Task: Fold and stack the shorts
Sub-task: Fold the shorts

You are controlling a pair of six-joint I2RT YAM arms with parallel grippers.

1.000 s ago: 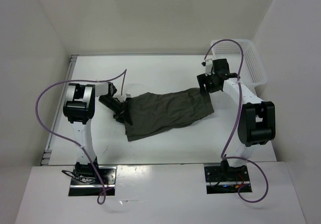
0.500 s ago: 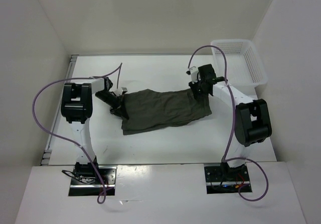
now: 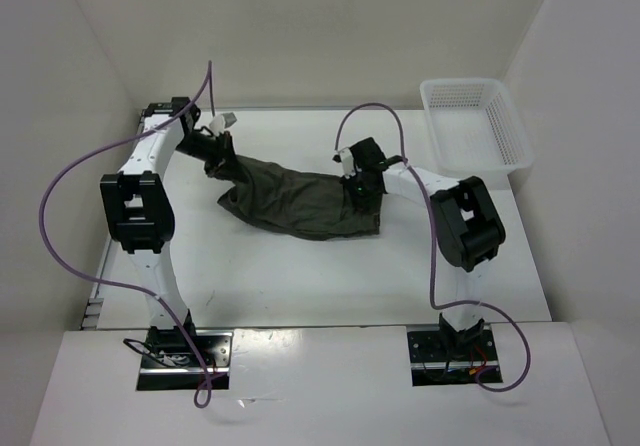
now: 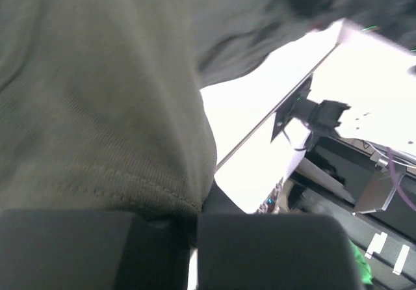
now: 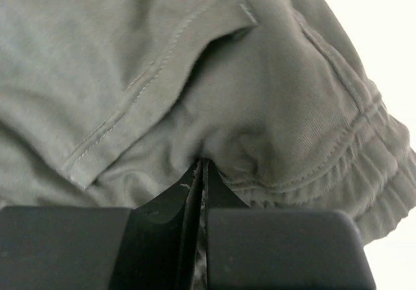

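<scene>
The dark olive shorts (image 3: pixel 295 198) lie stretched across the middle of the table. My left gripper (image 3: pixel 222 158) is shut on their far left corner, lifted toward the back; the left wrist view shows a hemmed fold of the shorts (image 4: pixel 97 127) pinched at the jaws. My right gripper (image 3: pixel 360 184) is shut on the right end of the shorts. In the right wrist view, the shorts (image 5: pixel 214 75) fill the frame, and the closed fingertips (image 5: pixel 203 173) bite a fold beside the elastic waistband (image 5: pixel 364 153).
A white mesh basket (image 3: pixel 476 124) stands at the back right corner of the table. Purple cables (image 3: pixel 80 181) loop off both arms. White walls close in the table on three sides.
Both grippers have closed on the shorts. The left arm swung toward the back left, dragging its corner up; the right arm moved left over the cloth, bunching the shorts shorter.
</scene>
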